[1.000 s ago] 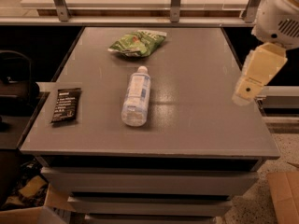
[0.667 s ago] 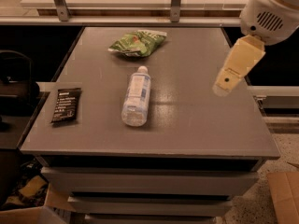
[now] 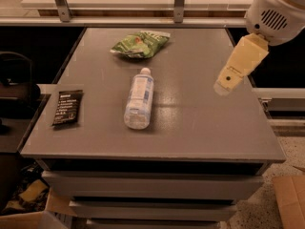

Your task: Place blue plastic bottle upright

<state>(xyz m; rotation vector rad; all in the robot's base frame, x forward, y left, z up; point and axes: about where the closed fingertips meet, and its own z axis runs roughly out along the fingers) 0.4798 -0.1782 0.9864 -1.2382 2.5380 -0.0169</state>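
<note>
The blue plastic bottle (image 3: pixel 139 99) lies on its side in the middle of the grey table (image 3: pixel 190 132), white cap pointing away from me, base toward the front edge. Its pale label faces up. My gripper (image 3: pixel 225 84) hangs in the air over the table's right side, well to the right of the bottle and above it, pointing down and left. It holds nothing that I can see.
A green snack bag (image 3: pixel 139 43) lies at the back of the table behind the bottle. A flat black wrapper packet (image 3: pixel 67 107) lies near the left edge. A cardboard box (image 3: pixel 289 199) stands on the floor at the right.
My gripper has moved left and toward the table's middle, coming in over the right side of the tabletop. The bottle, bag and packet have not moved.
</note>
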